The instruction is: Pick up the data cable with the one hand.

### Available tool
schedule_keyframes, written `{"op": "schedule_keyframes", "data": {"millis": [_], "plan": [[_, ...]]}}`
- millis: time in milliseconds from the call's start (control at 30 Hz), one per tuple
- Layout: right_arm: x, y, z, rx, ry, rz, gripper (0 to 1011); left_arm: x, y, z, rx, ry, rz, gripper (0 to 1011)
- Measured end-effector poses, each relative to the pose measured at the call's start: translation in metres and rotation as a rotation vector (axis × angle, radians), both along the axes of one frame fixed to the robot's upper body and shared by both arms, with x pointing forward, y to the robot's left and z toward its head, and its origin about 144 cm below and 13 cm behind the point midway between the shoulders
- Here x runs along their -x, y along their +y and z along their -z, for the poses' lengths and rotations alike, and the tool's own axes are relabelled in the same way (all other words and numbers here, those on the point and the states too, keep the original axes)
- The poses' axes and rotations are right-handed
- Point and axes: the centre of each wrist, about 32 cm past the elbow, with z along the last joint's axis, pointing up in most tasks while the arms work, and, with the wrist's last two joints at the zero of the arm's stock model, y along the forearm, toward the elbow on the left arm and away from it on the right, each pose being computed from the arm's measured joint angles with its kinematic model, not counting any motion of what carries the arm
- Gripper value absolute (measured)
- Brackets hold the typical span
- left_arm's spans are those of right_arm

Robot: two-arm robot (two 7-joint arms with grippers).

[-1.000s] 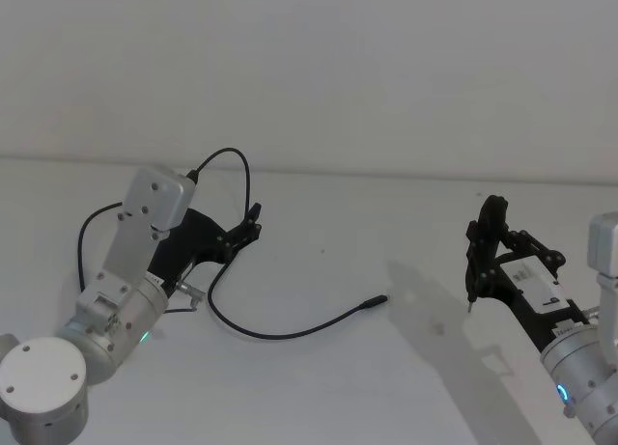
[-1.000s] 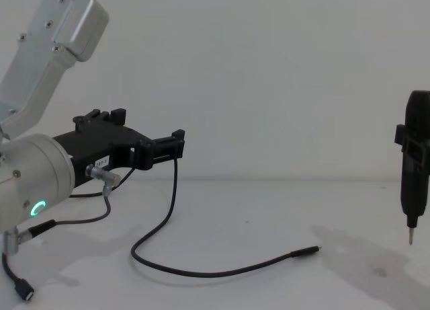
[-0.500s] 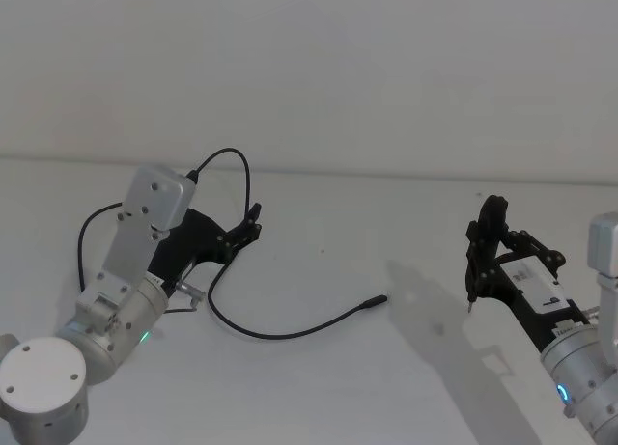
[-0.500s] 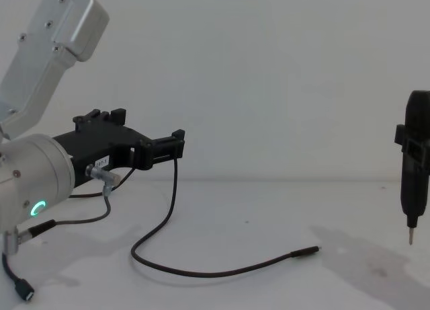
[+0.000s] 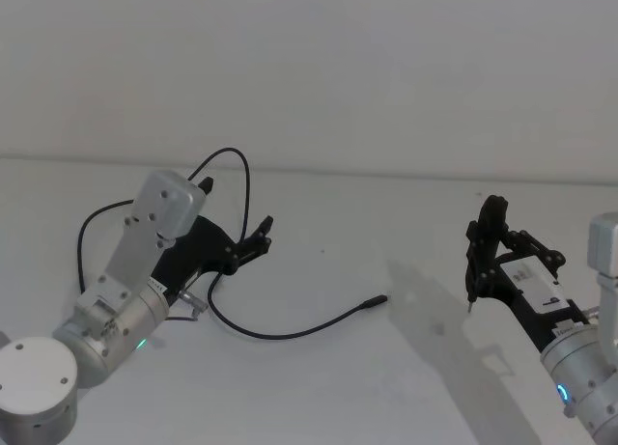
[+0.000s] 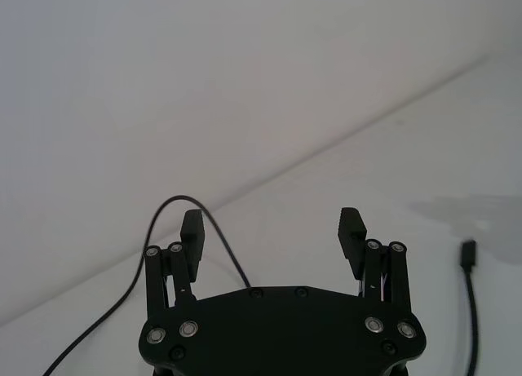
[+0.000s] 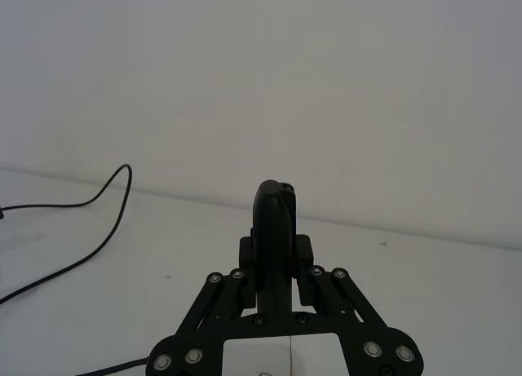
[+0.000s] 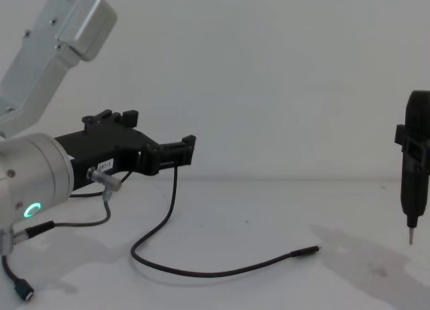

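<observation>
Looking down from the head, the left gripper [image 5: 261, 240] hung spread and empty, cable [image 5: 290, 331] looping past its tips onto the table [image 5: 328, 223]; left wrist, plug [image 6: 469, 254] lay farther out; right wrist, right gripper [image 7: 276, 255] clenched a tool [image 7: 275, 205]; chest, plug rested between the arms.

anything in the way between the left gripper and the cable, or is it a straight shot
Nothing visible does. The left gripper, jaws open, hangs above the loop of the cable, with bare table between it and the plug end. The right gripper, holding a pen-like tool, is far off to the right.
</observation>
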Motion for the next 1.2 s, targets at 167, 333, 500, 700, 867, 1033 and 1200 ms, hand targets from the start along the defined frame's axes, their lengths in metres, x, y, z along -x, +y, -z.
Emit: {"op": "schedule_keyframes", "data": {"millis": [167, 333, 500, 700, 867, 1033, 1200], "plan": [[0.000, 0.000, 0.000, 0.000, 0.000, 0.000, 268, 0.002, 0.004, -0.005, -0.036, 0.014, 0.056, 1001], [0.000, 0.000, 0.000, 0.000, 0.000, 0.000, 268, 0.003, 0.010, -0.013, -0.087, 0.042, 0.127, 1002], [0.000, 0.000, 0.000, 0.000, 0.000, 0.000, 268, 0.001, 0.014, -0.023, -0.147, 0.080, 0.194, 1002], [0.000, 0.000, 0.000, 0.000, 0.000, 0.000, 268, -0.002, 0.013, -0.034, -0.211, 0.131, 0.252, 1002], [0.000, 0.000, 0.000, 0.000, 0.000, 0.000, 268, -0.008, 0.007, -0.045, -0.281, 0.189, 0.296, 1002], [0.000, 0.000, 0.000, 0.000, 0.000, 0.000, 268, -0.015, -0.001, -0.052, -0.328, 0.233, 0.316, 1001], [0.000, 0.000, 0.000, 0.000, 0.000, 0.000, 268, -0.021, -0.010, -0.056, -0.362, 0.275, 0.317, 1002]]}}
